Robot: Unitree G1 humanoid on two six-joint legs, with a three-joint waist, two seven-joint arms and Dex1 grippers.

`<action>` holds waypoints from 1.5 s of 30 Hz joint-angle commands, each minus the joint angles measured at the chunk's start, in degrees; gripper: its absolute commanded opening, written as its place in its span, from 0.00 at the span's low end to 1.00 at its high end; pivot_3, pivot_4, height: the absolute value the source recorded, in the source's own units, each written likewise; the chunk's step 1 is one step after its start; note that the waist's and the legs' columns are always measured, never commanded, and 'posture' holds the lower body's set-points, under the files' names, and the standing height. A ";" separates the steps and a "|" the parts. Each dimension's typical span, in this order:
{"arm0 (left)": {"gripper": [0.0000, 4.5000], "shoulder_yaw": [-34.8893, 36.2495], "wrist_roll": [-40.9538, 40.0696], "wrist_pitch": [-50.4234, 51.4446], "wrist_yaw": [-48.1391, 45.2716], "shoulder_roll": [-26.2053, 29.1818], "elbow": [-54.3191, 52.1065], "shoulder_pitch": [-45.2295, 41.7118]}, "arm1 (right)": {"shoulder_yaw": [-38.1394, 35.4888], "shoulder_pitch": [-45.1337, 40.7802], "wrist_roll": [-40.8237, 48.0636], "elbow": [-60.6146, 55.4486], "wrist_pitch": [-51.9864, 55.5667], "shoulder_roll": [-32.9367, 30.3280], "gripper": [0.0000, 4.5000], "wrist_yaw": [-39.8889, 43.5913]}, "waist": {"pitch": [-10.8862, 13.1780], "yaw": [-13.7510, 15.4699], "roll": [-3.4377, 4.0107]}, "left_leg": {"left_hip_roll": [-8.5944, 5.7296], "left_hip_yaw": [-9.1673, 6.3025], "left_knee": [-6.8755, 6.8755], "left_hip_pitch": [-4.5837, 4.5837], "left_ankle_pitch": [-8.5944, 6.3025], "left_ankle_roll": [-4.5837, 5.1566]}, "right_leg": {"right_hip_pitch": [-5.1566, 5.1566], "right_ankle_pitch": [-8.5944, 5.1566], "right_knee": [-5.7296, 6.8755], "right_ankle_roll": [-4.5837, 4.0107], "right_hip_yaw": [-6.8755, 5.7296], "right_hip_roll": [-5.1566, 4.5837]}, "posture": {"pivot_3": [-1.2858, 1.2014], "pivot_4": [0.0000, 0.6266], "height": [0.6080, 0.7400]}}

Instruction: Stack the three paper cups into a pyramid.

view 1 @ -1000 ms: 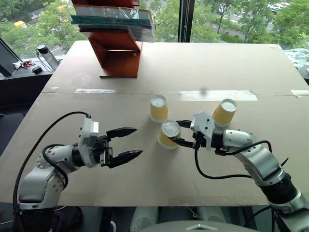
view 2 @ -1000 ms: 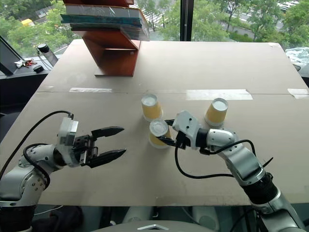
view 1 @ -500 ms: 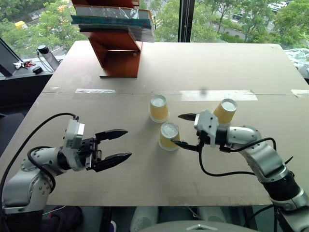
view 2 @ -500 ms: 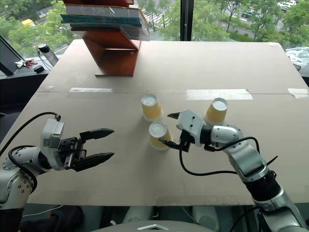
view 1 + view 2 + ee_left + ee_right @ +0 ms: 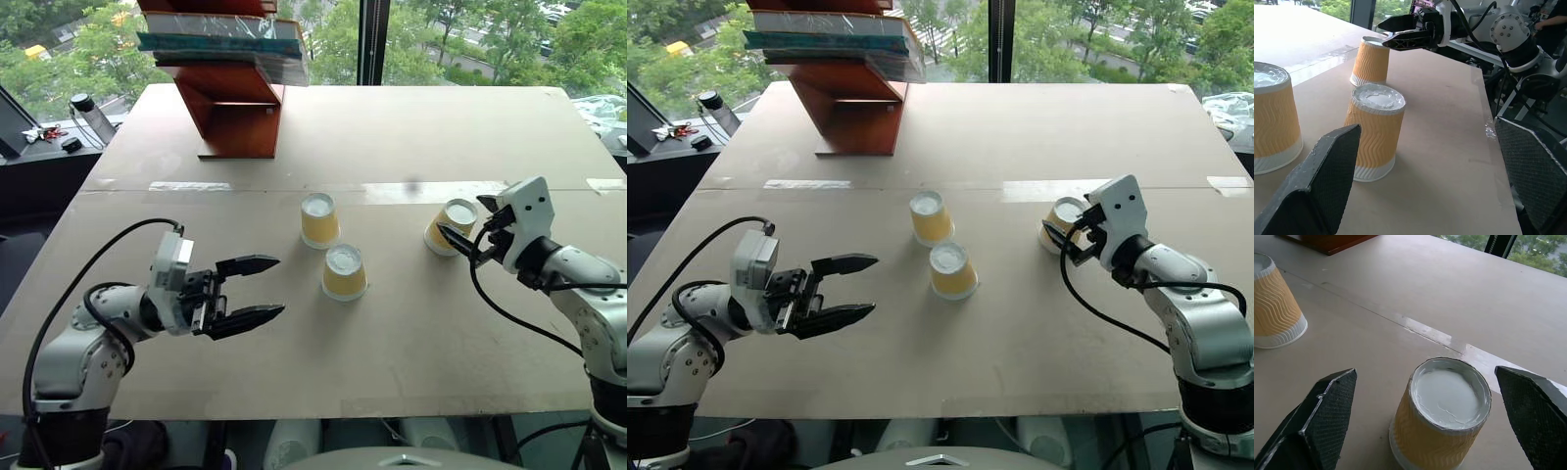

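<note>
The right claw (image 5: 468, 229) stands wide open with nothing in its grip, its two black fingers (image 5: 1315, 426) spread to either side of a small tapered yellow-tan ribbed paper cup (image 5: 450, 226) that stands upside down on its white rim, white round base up; no finger touches it. Well beyond that cup, toward the other arm, a second identical yellow-tan paper cup (image 5: 344, 271) stands inverted on the pale brown board surface (image 5: 392, 137), and just past it, slightly farther from the robot, a third one (image 5: 319, 218) stands the same way. These two are near each other but apart, and none of the three is stacked. The left claw (image 5: 257, 289) hangs level above the surface with its fingers fully spread and empty, pointing toward the middle cup and well short of it. Strips of clear tape (image 5: 431, 193) run along a seam across the surface behind the cups. At the far edge, beyond the left claw, a reddish-brown wooden stand (image 5: 235, 108) carries a pile of books (image 5: 220, 34).
</note>
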 commanded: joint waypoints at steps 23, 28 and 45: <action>1.00 1.57 -0.87 -0.86 -0.64 0.27 -0.80 1.19 | 0.78 0.32 -0.94 5.44 -8.61 0.70 0.50 2.22 | 0.01 0.23 0.01 | 0.00 0.02 0.00 -0.02 0.00 0.00 | -0.01 0.00 -0.02 0.01 0.00 -0.01 | 0.52 0.24 1.00; 1.00 1.81 -0.57 -1.31 -1.14 0.44 -0.13 1.64 | 1.87 5.09 7.90 -6.96 -5.38 -3.30 0.50 10.92 | 0.02 0.18 0.04 | 0.01 -0.01 0.00 -0.03 0.00 0.00 | -0.01 0.00 -0.03 0.01 -0.01 -0.01 | 0.52 0.24 1.00; 1.00 1.85 -0.37 -1.73 -1.65 1.20 0.40 2.07 | 15.56 9.17 0.97 -7.90 -11.58 -4.12 0.50 11.06 | 0.01 0.30 0.01 | 0.01 -0.04 0.05 -0.02 0.00 0.00 | 0.02 0.00 -0.03 0.01 -0.04 -0.02 | 0.52 0.24 1.00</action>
